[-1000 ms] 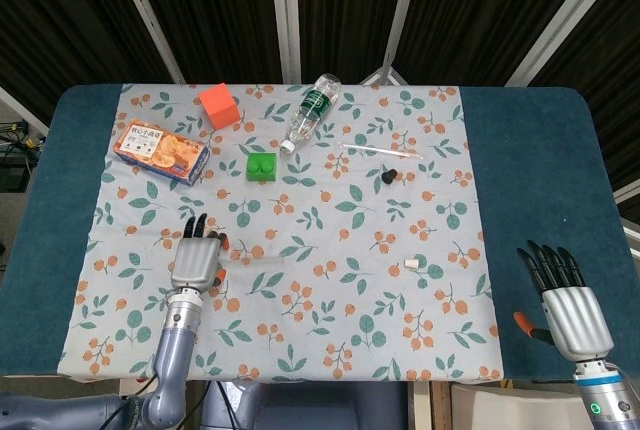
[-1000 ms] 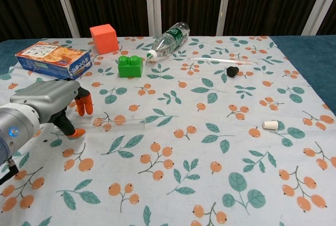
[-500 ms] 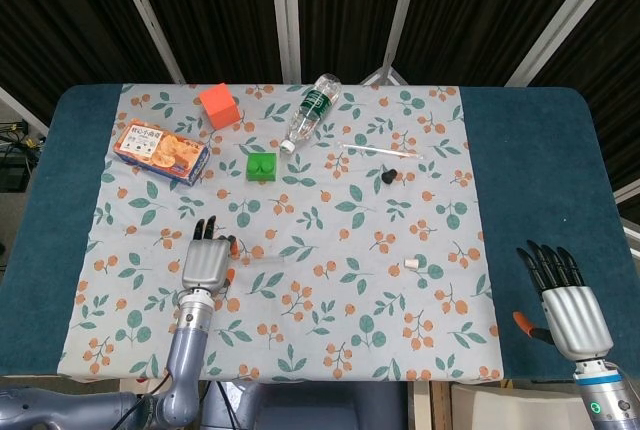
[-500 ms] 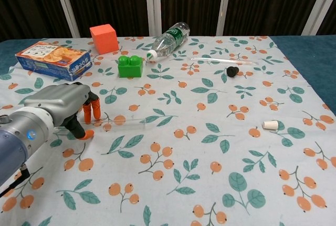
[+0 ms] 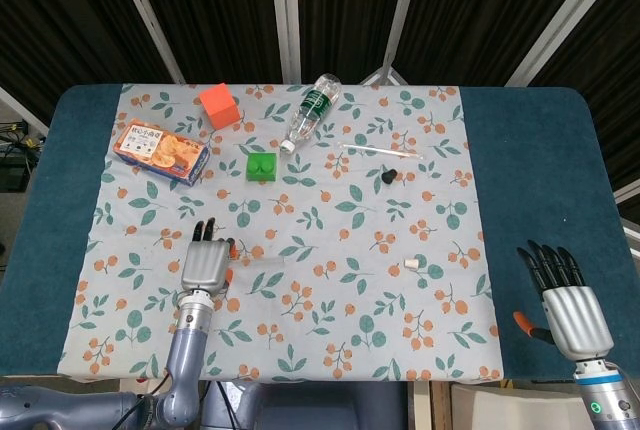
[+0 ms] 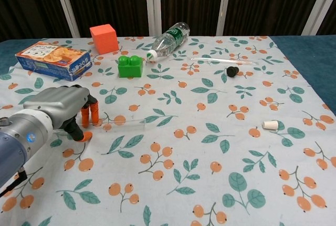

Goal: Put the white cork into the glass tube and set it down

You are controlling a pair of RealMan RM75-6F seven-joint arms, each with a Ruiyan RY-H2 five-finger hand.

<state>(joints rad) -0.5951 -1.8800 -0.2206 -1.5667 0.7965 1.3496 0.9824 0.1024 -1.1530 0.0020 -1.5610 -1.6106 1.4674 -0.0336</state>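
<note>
While the left hand rests palm-down on the floral cloth with fingers curled onto one end of the glass tube, whether it grips is unclear. Well apart lies the white cork. Empty, the right hand has its fingers spread.

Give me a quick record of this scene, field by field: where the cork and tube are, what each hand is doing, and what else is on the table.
white cork: lying on the cloth, right side, untouched
glass tube: lying flat, just right of the left hand
left hand: low over the cloth, fingertips at the tube's end; grip unclear
right hand: off the cloth, fingers apart, empty
others: biscuit box, orange cube, green brick, water bottle, black cap
</note>
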